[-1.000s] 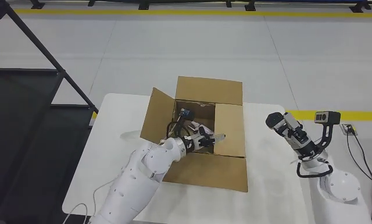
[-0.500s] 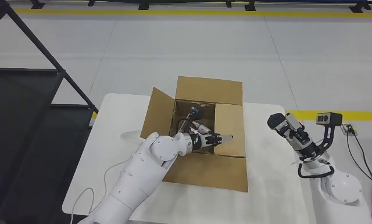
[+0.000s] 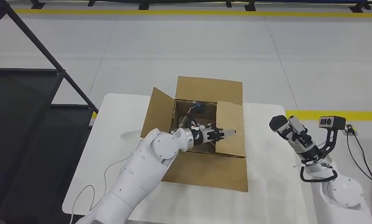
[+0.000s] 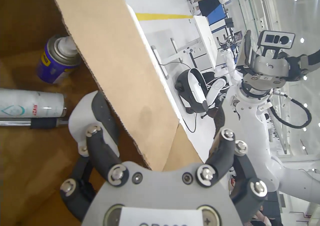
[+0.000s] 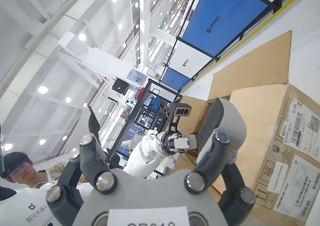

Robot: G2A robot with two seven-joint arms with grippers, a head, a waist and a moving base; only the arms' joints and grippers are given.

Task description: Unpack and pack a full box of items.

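Where the cardboard box (image 3: 206, 173) is set on the white table (image 3: 116, 142), its mouth is turned upward and all its flaps but the right-hand one are opened, the near one laid flat toward the robot. Three items are recorded inside, in the left wrist view: a blue spray can (image 4: 56, 62), a white canister (image 4: 30, 108) and a metal rod (image 4: 27, 123) with a dark sleeve. The canister and the rod are laid on their sides, just beside each other, with long axes parallel and ends pointed toward the right-hand flap (image 4: 112, 57). The spray can is placed apart from them, close under that flap, its white nozzle partly hidden by the flap edge; whether it is upright cannot be told.

From the top view the interior is largely masked by the left arm. The box's outer side wall, with printed labels (image 5: 297, 122) stuck on, is presented in the right wrist view.

The left gripper (image 3: 224, 133) is spread wide astride the right-hand flap, one finger (image 4: 100, 109) inside the box and the other outside; the flap is not clamped and nothing is gripped. The right gripper (image 5: 155, 112) is positioned off the box's right side, well apart from it, fingers spread wide and nothing held.
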